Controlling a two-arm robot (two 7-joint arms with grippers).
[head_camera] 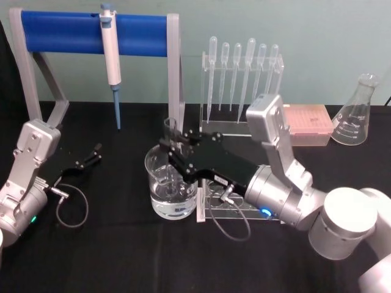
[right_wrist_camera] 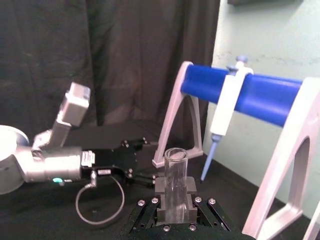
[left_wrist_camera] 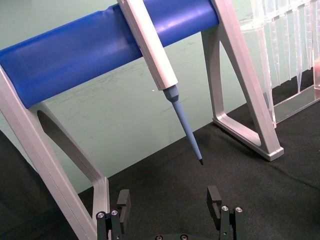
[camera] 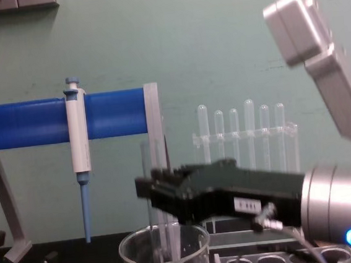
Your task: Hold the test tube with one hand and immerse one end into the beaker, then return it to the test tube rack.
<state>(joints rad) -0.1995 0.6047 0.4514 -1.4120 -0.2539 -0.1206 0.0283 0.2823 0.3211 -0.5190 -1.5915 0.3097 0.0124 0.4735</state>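
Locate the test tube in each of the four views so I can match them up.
Head: test tube at centre, upright in the beaker, held by the right gripper.
Left wrist: not in it.
Right wrist: bottom centre, clamped between the fingers.
Chest: lower centre, dipping into the beaker.
Shared landmark: the pipettor on the blue bar.

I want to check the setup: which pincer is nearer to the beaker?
Right. The right pincer is directly over the beaker, holding the tube in it; the left pincer, open, rests well off to the beaker's left.
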